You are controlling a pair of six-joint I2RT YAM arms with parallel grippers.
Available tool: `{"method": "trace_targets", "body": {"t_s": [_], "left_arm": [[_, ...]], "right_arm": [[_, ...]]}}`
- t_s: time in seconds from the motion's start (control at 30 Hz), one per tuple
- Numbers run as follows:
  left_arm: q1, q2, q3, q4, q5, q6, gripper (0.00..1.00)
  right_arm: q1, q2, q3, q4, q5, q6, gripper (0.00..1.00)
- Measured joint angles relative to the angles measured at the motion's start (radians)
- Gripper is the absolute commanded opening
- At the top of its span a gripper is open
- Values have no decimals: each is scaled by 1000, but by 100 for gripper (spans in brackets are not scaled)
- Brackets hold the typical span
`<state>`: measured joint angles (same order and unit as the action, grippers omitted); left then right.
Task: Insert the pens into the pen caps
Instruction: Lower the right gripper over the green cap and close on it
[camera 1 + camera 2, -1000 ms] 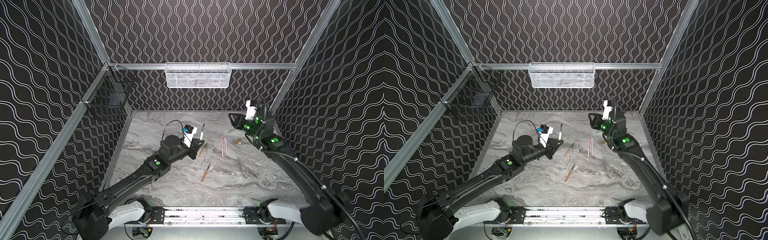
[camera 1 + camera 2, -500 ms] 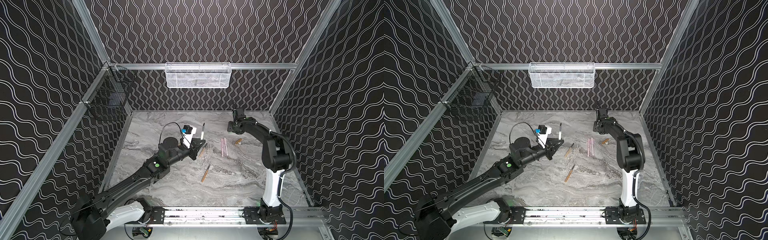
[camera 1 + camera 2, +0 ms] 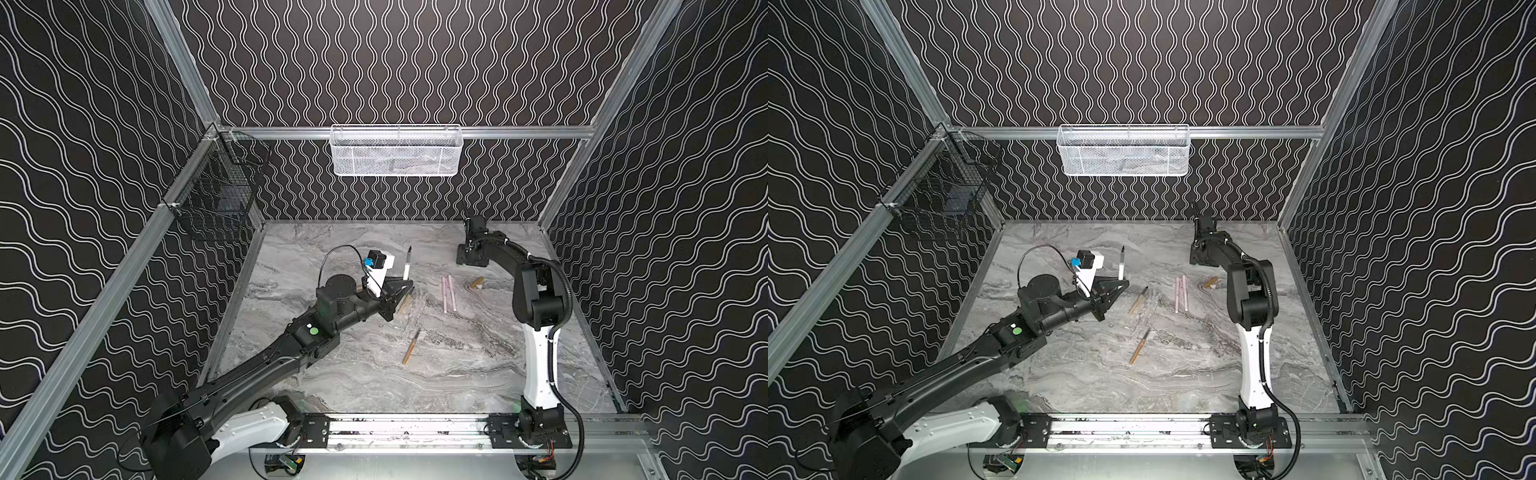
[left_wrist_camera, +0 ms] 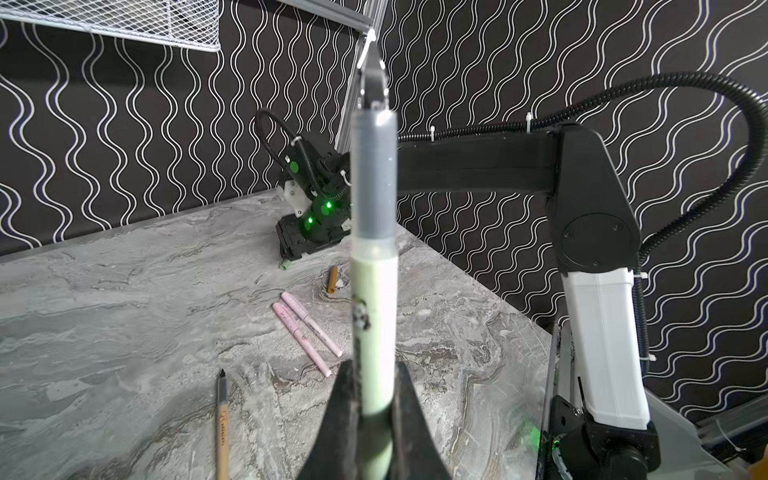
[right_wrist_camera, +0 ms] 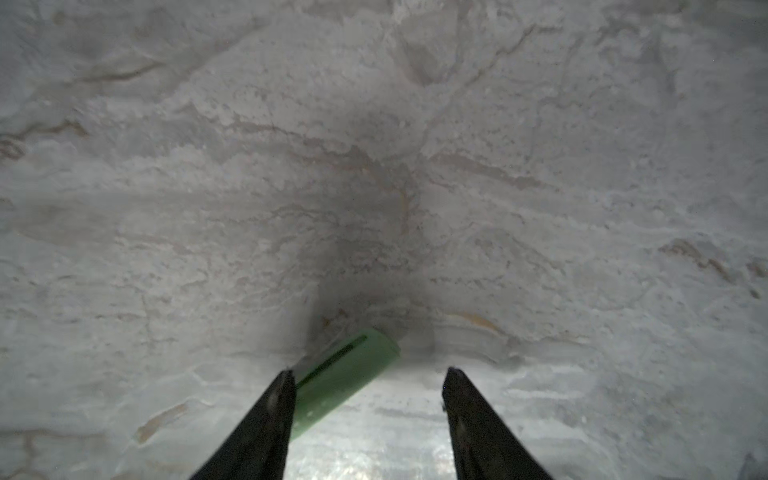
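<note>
over the green cap (image 5: pixel 349 365), right gripper (image 5: pixel 368 371) lowered.

Marble table (image 3: pixel 478 374): pink pens (image 3: pixel 448 293) paired, two tan pens (image 3: pixel 411 347), tan cap (image 3: pixel 476 282), green cap (image 5: pixel 345 374).

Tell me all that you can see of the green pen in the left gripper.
The green pen is a thin stick with a smooth, pale green barrel that looks like plastic. It has a small dark print, a grey front section and a dark pointed tip. It has no cap. It stands nearly upright, tip up, above the table. The left gripper is shut on its lower barrel, and nothing else touches it. Its lower end is hidden.
</note>
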<state>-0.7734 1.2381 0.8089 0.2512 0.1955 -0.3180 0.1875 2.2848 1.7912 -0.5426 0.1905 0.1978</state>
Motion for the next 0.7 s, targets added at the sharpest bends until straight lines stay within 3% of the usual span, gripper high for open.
{"method": "trace_targets", "body": {"t_s": [0.37,0.7], "left_arm": [[0,13,2,0,18,0,0],[-1,21,2,-1,19,0,0]], "right_arm": [[-19,-45,-57,-3,-56,-39,53],[-82,-41,11,-9,-232,-68,35]]}}
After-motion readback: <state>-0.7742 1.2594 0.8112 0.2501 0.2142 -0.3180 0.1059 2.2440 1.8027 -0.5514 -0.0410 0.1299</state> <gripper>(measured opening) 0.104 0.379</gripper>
